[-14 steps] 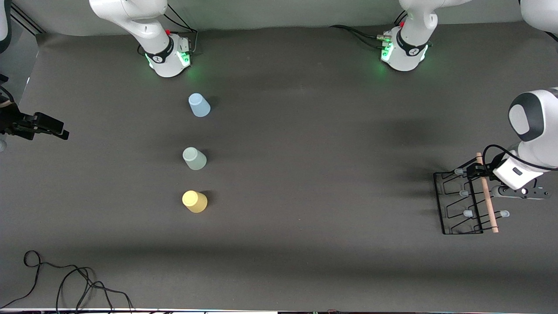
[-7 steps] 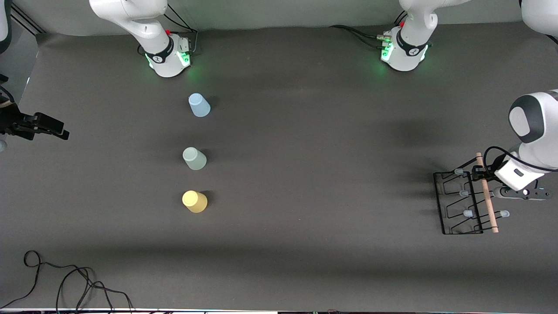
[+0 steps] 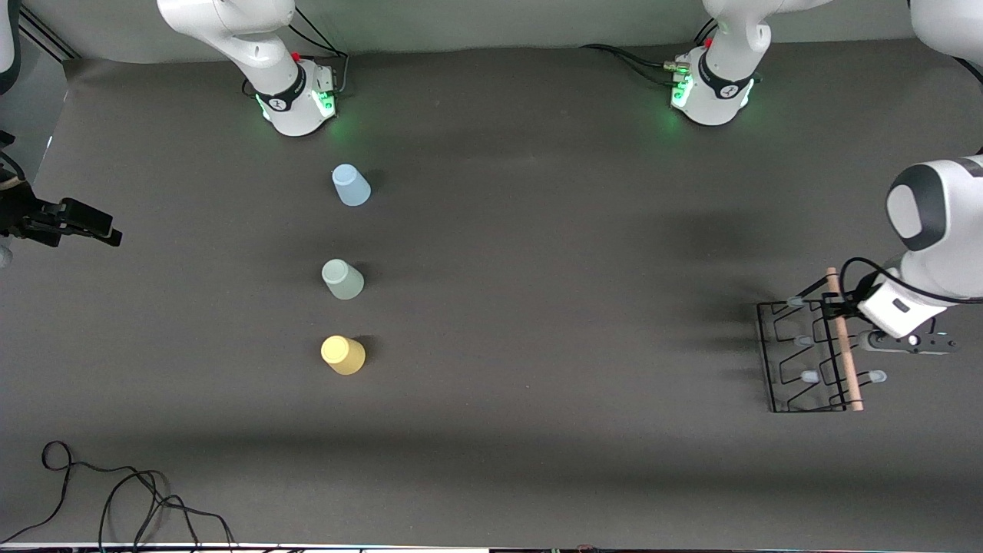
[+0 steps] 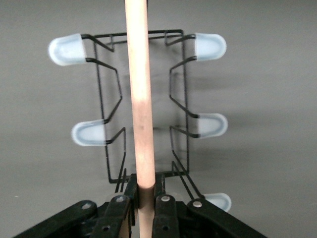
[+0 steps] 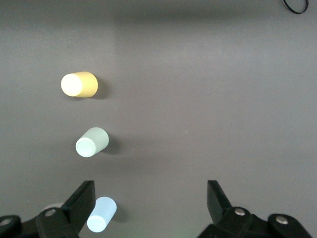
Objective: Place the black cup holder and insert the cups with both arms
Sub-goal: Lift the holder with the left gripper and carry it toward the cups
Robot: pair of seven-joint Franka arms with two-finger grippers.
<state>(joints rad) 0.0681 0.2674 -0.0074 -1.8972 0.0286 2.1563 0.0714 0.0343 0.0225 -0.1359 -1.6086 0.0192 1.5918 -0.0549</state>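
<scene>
Black cup holder (image 3: 802, 357): thin wire, smooth wooden rod clamped between left gripper (image 4: 143, 203) fingers; shifted toward cups. Right gripper (image 5: 148, 208) waits, fingers spread.

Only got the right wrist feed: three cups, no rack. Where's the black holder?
Observer: The black cup holder is at the left arm's end of the table.
Operator: Left arm on it?
Observer: Yes. The left gripper has its fingers shut on the wooden rod handle.
Operator: And where's the right arm sitting?
Observer: The right gripper waits over the right arm's end of the table.
</scene>
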